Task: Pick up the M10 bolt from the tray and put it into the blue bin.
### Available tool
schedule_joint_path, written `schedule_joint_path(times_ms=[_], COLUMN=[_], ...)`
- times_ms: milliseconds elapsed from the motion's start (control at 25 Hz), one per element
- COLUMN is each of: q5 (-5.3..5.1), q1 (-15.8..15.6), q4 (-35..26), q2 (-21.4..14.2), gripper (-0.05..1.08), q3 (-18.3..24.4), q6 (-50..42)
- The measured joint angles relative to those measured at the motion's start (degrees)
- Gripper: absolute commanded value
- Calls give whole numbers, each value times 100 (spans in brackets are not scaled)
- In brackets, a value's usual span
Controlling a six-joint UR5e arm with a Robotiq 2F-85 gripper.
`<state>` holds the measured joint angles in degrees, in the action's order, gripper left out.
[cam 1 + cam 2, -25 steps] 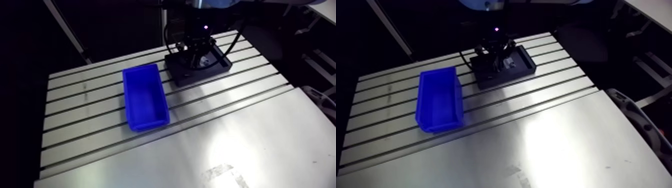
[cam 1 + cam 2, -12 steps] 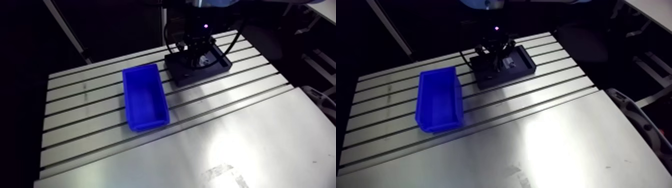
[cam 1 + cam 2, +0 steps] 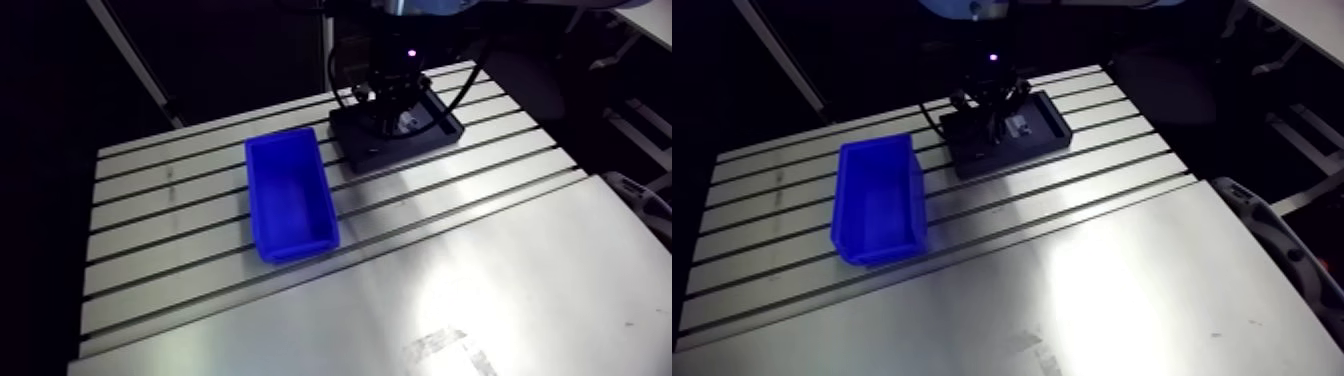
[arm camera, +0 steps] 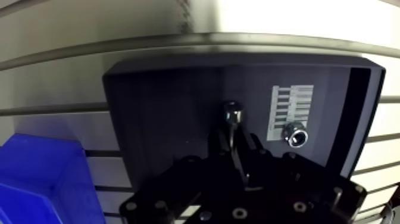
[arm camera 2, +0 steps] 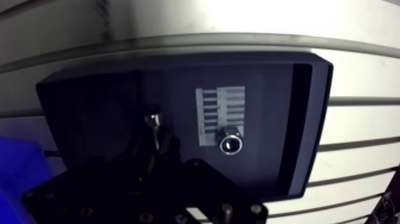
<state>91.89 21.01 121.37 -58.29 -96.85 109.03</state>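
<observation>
Wrist view: gripper (image 4: 235,142) clamped on the bolt (image 4: 233,112) shank, head poking out ahead, over the tray (image 4: 161,107). Second fastener (image 4: 296,134) sits beside it, apart. Lift straight up and clear the tray wall before crossing to the bin (image 3: 290,200). Risk: bolt pivoting in grip.

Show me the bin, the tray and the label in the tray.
bin (image 3: 290,195), arm view, on its bare floor.
tray (image 4: 161,107), wrist view, on its bare dark floor.
label (image 4: 290,104), wrist view, on its printed middle.
</observation>
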Motion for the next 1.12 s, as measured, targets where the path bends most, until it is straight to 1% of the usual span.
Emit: schedule_joint_path(times_ms=[440, 840, 920, 1120], q5=[0, 3, 9, 25], q1=[0, 11, 14, 29], q4=[62, 116, 121, 106], q2=[1, -16, -38, -139], gripper=[79, 89, 92, 94], q3=[-25, -41, -40, -33], q6=[0, 6, 11, 16])
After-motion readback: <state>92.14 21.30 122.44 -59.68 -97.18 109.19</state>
